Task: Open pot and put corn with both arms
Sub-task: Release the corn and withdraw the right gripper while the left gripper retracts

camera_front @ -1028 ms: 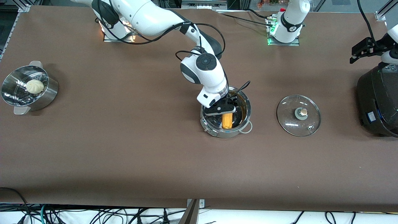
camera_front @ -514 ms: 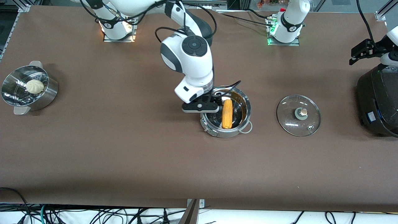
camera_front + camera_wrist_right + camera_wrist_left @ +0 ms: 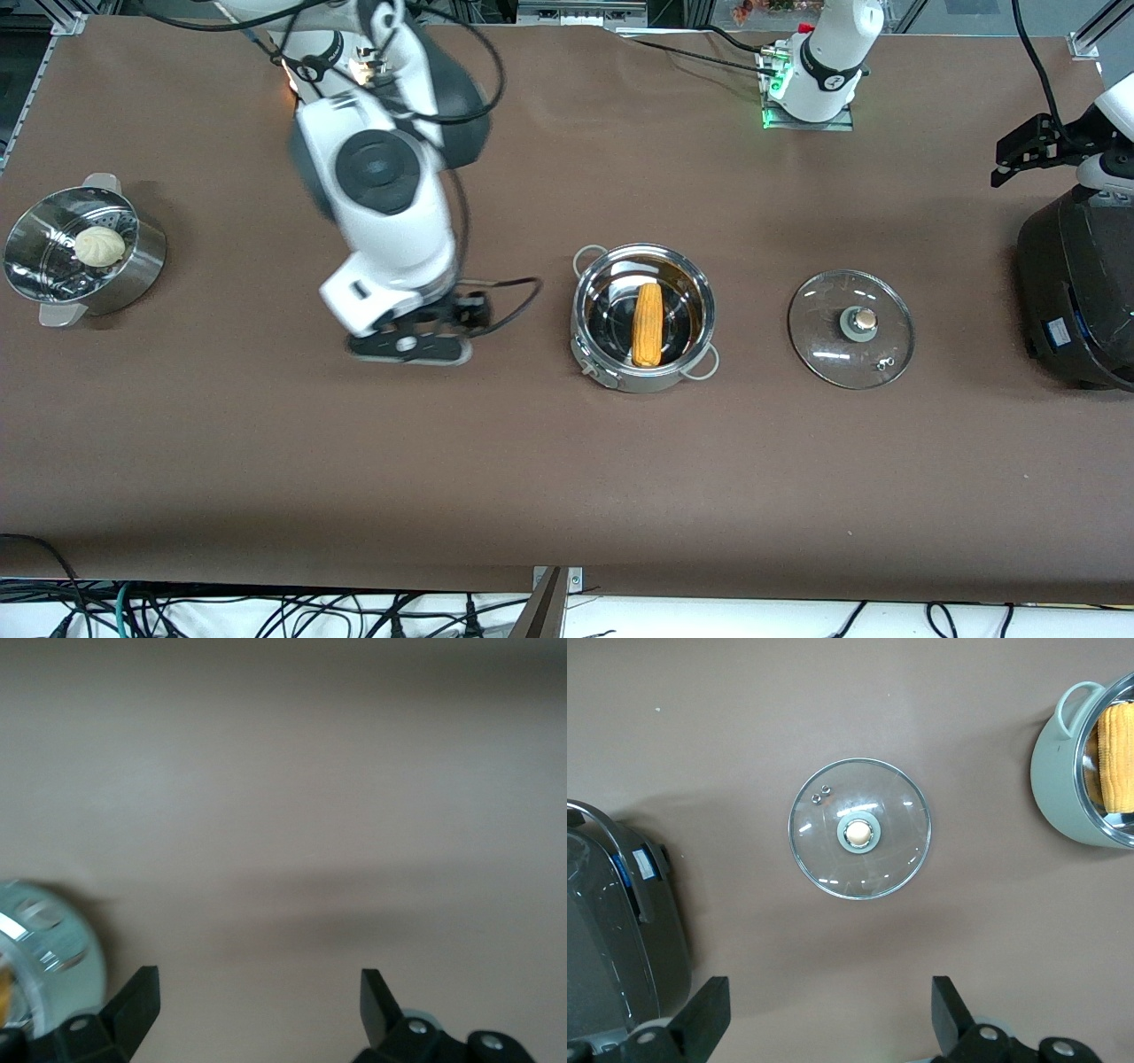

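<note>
The steel pot [image 3: 611, 370] stands open at the middle of the table, with the yellow-orange corn [image 3: 648, 324] lying inside it. Its glass lid [image 3: 850, 329] with the tan knob lies flat on the table beside it, toward the left arm's end. My right gripper [image 3: 412, 344] is open and empty over bare table, beside the pot toward the right arm's end; its wrist view shows open fingers [image 3: 133, 997] and the pot's wall [image 3: 53, 948]. My left gripper [image 3: 1032, 146] waits open and empty above the cooker; its wrist view shows the lid [image 3: 895, 828], pot [image 3: 1059, 780] and corn [image 3: 1116, 757].
A steel steamer pot [image 3: 133, 275] with a white bun [image 3: 98, 245] stands at the right arm's end. A large black cooker [image 3: 1076, 292] stands at the left arm's end, also in the left wrist view [image 3: 611, 930]. The brown table [image 3: 567, 478] stretches bare nearer the camera.
My right gripper let go of the corn in the pot, then rose and swung away toward the right arm's end. The corn stays in the pot. The left arm barely moved.
</note>
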### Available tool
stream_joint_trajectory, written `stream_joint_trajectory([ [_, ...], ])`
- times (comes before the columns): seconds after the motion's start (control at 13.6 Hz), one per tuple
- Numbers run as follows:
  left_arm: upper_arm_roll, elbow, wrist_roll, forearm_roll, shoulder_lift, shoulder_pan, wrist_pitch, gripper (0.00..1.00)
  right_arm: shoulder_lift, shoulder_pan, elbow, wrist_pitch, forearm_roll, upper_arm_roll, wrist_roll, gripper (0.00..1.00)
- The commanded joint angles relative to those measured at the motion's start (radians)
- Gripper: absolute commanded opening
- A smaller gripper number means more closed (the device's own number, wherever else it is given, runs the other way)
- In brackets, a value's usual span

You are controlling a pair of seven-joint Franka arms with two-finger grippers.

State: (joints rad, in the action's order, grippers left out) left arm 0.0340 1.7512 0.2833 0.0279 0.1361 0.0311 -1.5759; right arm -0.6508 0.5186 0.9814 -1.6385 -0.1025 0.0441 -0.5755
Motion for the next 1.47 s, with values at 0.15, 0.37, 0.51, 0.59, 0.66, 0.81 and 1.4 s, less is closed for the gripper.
stream_joint_trajectory([
  [0.15, -0.008, -0.032, -0.009, 0.026, -0.013, 0.001, 0.024, 1.00, 0.062, -0.254, 0.026, 0.060, 0.056, -0.012, 0.022, 1.00],
  [0.37, -0.008, -0.032, -0.009, 0.026, -0.013, 0.001, 0.024, 1.00, 0.100, -0.351, 0.020, 0.153, 0.066, -0.003, 0.020, 1.00],
  [0.51, -0.008, -0.032, -0.009, 0.026, -0.013, 0.001, 0.024, 1.00, 0.138, -0.425, 0.020, 0.173, 0.078, -0.012, 0.022, 1.00],
  [0.59, -0.008, -0.032, -0.009, 0.026, -0.013, 0.001, 0.024, 1.00, 0.164, -0.440, 0.023, 0.180, 0.084, -0.012, 0.023, 1.00],
  [0.66, -0.008, -0.032, -0.009, 0.026, -0.013, 0.001, 0.024, 1.00, 0.209, -0.442, 0.035, 0.180, 0.090, -0.012, 0.026, 1.00],
  [0.81, -0.008, -0.032, -0.009, 0.026, -0.013, 0.001, 0.024, 1.00, 0.337, -0.448, 0.197, 0.160, 0.119, -0.012, 0.127, 1.00],
  [1.4, -0.008, -0.032, -0.009, 0.026, -0.013, 0.001, 0.024, 1.00, 0.497, -0.532, 0.547, 0.057, 0.162, 0.036, 0.523, 1.00],
])
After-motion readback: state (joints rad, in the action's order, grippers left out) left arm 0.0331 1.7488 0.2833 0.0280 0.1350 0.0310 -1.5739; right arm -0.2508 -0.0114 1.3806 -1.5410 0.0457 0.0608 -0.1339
